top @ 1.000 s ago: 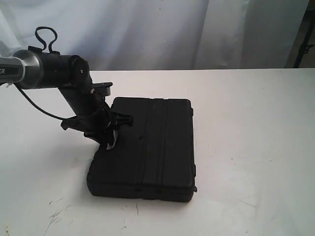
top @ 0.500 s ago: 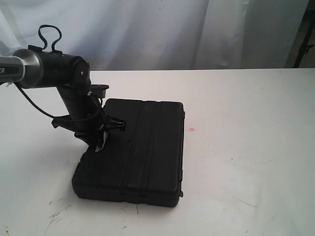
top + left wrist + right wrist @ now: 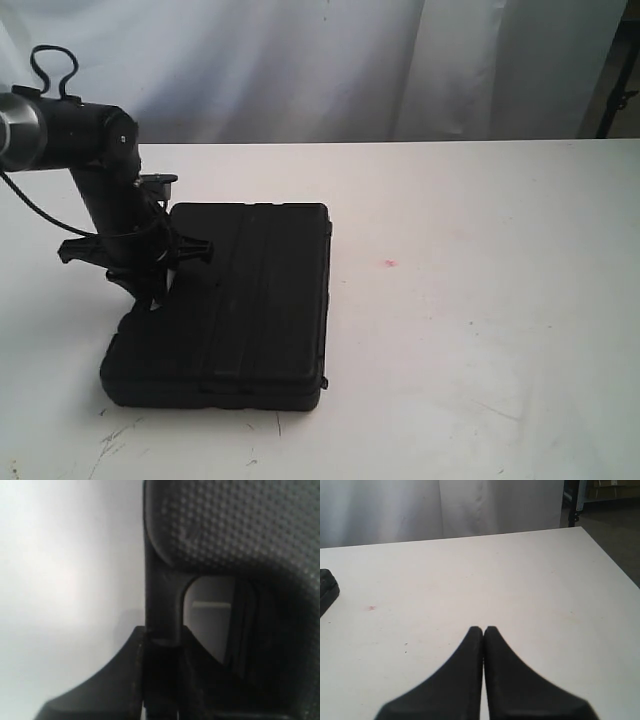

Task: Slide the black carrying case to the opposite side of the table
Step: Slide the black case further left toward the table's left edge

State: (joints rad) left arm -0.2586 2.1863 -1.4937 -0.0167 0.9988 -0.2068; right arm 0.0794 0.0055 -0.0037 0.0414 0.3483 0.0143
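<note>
So, L gripper (image 3: 150, 292) is clamped on the handle (image 3: 161, 597) at the left edge of the black carrying case (image 3: 245, 300), prob. to drag it w/o lifting. Case lies flat on table (image 3: 480, 260), most bare top to case's right. R gripper (image 3: 483, 630), jaws shut & empty, hangs well right of case.

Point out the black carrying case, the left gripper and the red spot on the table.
black carrying case (image 3: 240, 300): exterior view, middle of its ribbed lid.
left gripper (image 3: 150, 290): exterior view, midway between its fingertips, at the case's left edge.
red spot (image 3: 389, 263): exterior view, centre of the spot.
</note>
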